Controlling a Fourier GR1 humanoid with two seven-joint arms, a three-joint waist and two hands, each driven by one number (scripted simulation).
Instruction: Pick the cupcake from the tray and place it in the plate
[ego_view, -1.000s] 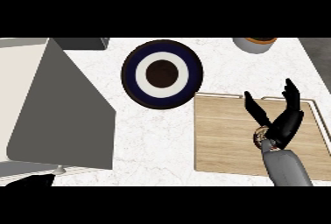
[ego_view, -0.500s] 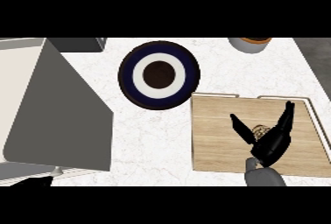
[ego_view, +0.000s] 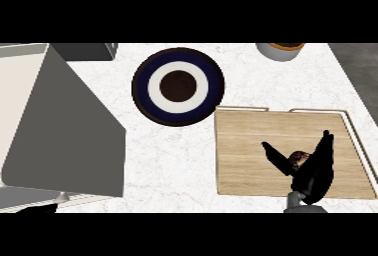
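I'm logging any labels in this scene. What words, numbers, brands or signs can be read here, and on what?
None. The plate shows only rings of colour, and the wooden tray, the cupcake, the counter and the right robot hand carry no readable text or signs.

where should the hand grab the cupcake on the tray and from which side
Grip the cupcake round its sides, coming down from above. It sits on the flat wooden tray with bare board around it, so nothing blocks opposite sides. The right hand is already over it, thumb to one side and fingers to the other, open and partly hiding it; closing there looks the likeliest hold.
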